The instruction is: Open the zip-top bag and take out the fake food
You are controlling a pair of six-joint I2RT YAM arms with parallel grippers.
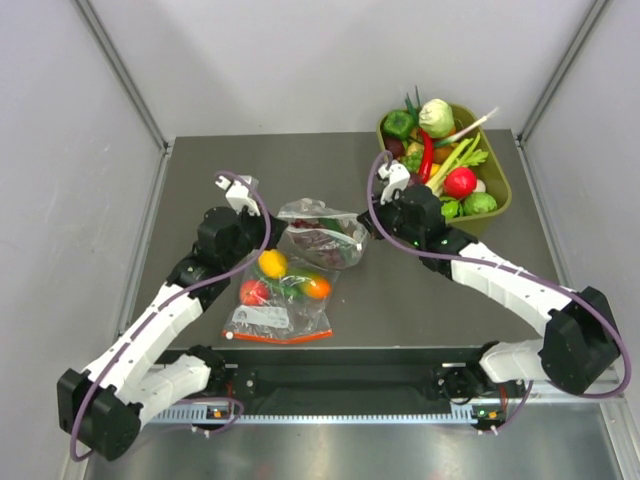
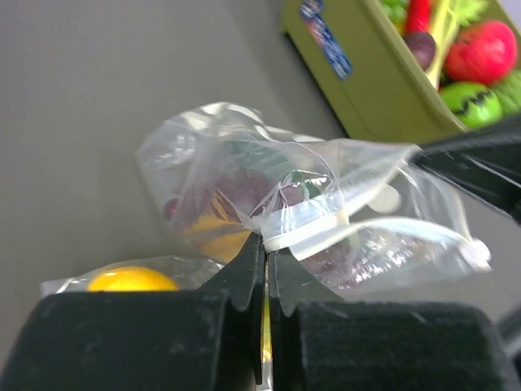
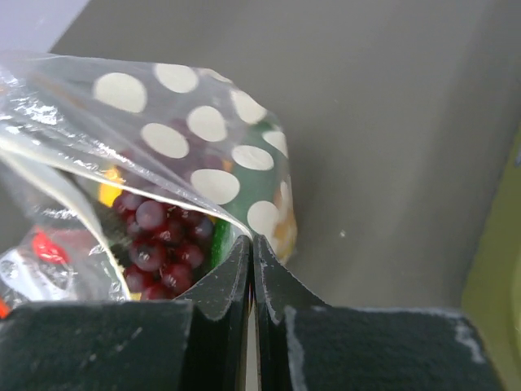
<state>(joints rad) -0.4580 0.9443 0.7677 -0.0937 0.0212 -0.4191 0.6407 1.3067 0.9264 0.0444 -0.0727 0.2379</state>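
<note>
The polka-dot zip-top bag (image 1: 322, 232) hangs between my two grippers at mid-table. My left gripper (image 1: 283, 224) is shut on its white zip rim (image 2: 309, 232). My right gripper (image 1: 362, 229) is shut on the opposite lip (image 3: 163, 175). The two lips stand apart, so the mouth gapes. Inside, in the right wrist view, I see a dark green piece (image 3: 218, 238), a yellow-orange fruit (image 3: 285, 228) behind the dotted wall, and a dark red grape cluster (image 3: 159, 236). The left wrist view shows the yellow-orange fruit (image 2: 216, 238) through the plastic.
A plain clear bag with a red-orange zip strip (image 1: 280, 318) lies in front, holding small round yellow, red and orange fruits. A green bin (image 1: 497, 205) full of toy produce stands at the back right, close behind my right arm. Grey walls enclose the table.
</note>
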